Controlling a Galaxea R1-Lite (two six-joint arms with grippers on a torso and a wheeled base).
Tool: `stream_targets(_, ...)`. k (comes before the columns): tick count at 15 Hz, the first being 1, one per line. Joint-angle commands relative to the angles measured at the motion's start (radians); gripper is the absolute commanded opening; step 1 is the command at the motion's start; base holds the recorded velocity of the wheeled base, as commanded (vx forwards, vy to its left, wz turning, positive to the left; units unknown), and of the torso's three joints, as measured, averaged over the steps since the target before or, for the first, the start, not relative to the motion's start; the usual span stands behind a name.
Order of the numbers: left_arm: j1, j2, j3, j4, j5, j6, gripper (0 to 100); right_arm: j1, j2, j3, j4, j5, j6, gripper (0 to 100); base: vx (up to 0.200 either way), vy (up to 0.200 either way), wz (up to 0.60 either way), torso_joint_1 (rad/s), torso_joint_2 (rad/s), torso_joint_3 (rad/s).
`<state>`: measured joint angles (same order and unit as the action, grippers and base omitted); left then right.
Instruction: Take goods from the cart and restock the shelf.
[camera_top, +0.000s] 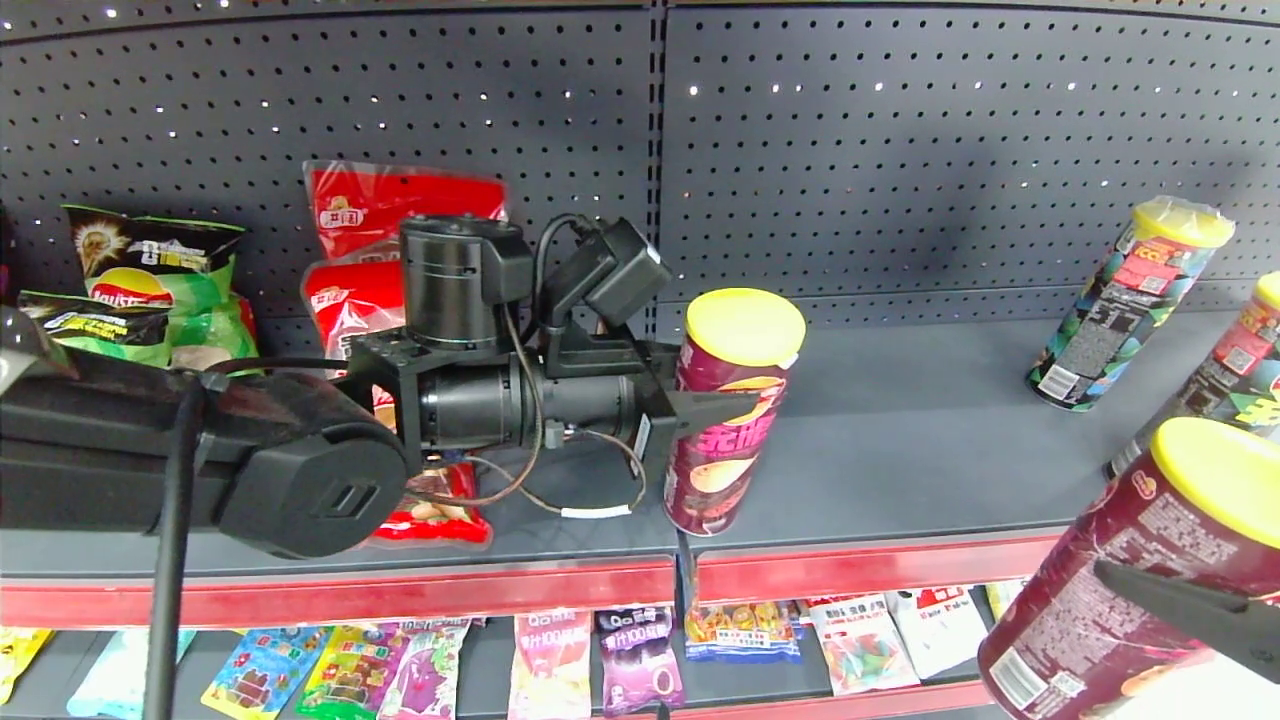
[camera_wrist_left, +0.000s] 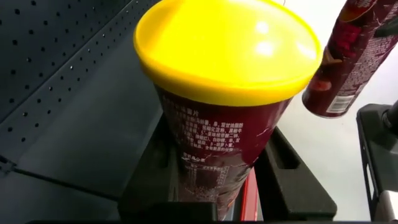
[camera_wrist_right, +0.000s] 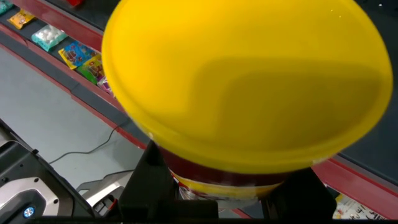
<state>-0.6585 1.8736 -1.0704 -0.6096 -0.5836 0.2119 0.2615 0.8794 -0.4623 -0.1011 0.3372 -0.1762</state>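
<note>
Nearest, at the lower right, the right gripper (camera_top: 1170, 605) is clenched on the body of a maroon crisp can (camera_top: 1060, 620). The can is held tilted in front of the shelf (camera_top: 900, 440), not yet over it, with its yellow lid (camera_top: 1220, 480) pointing up and right. Below the shelf's red front edge (camera_top: 850, 575), bright sweet packets (camera_top: 640, 650) line a lower tier.

Farther in, at the middle of the shelf near its front, the left gripper (camera_top: 730, 410) grasps a second maroon can (camera_top: 720, 480) around its middle. This can stands nearly upright under its own yellow cap (camera_top: 745, 325). Whether its base touches the deck cannot be told.

Both cans are tall, narrow tubes in glossy printed wrap. They are probably light and stiff, yet apt to dent under a hard squeeze. The slick sides could slip, and the height makes them easy to topple. The best hold looks to be mid-body, below the lid, which might pop off if pinched.

Well to the right on the same deck, two dark patterned cans (camera_top: 1130, 300) stand upright, also yellow-lidded. At the far left, green crisp bags (camera_top: 150, 290) and red snack bags (camera_top: 400, 210) rest against the grey pegboard back (camera_top: 900, 150). Between the held can and those dark cans the deck is bare, which looks like the natural place for the restock.
</note>
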Motion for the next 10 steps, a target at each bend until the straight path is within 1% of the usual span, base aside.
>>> stream_targets(1, 0.000, 0.004, 0.006, -0.009, -0.002, -0.005, 0, 0.001, 0.009, -0.009, 0.000, 0.000, 0.000, 0, 0.000, 0.000, 0.00, 0.000, 0.00, 0.000)
stream_targets(4, 0.000, 0.009, 0.014, -0.019, -0.001, -0.005, 0, 0.001, 0.016, -0.013, 0.000, 0.000, 0.000, 0, 0.000, 0.000, 0.00, 0.000, 0.00, 0.000)
stream_targets(5, 0.000, 0.009, 0.015, -0.019, -0.001, -0.006, 100, 0.001, 0.016, -0.013, 0.000, 0.000, 0.000, 0, 0.000, 0.000, 0.00, 0.000, 0.00, 0.000)
stream_targets(8, 0.007, 0.006, 0.017, -0.038, 0.001, -0.020, 100, 0.001, 0.035, -0.048, 0.000, 0.002, 0.000, 0, 0.000, 0.000, 0.00, 0.000, 0.00, 0.000)
stream_targets(9, 0.007, 0.006, 0.024, -0.061, 0.005, -0.042, 100, 0.001, 0.061, -0.093, 0.000, 0.003, 0.001, 0, 0.000, 0.000, 0.00, 0.000, 0.00, 0.000)
stream_targets(10, 0.007, 0.004, 0.029, -0.070, 0.005, -0.049, 100, 0.001, 0.075, -0.113, 0.000, 0.003, 0.003, 0, 0.000, 0.000, 0.00, 0.000, 0.00, 0.000)
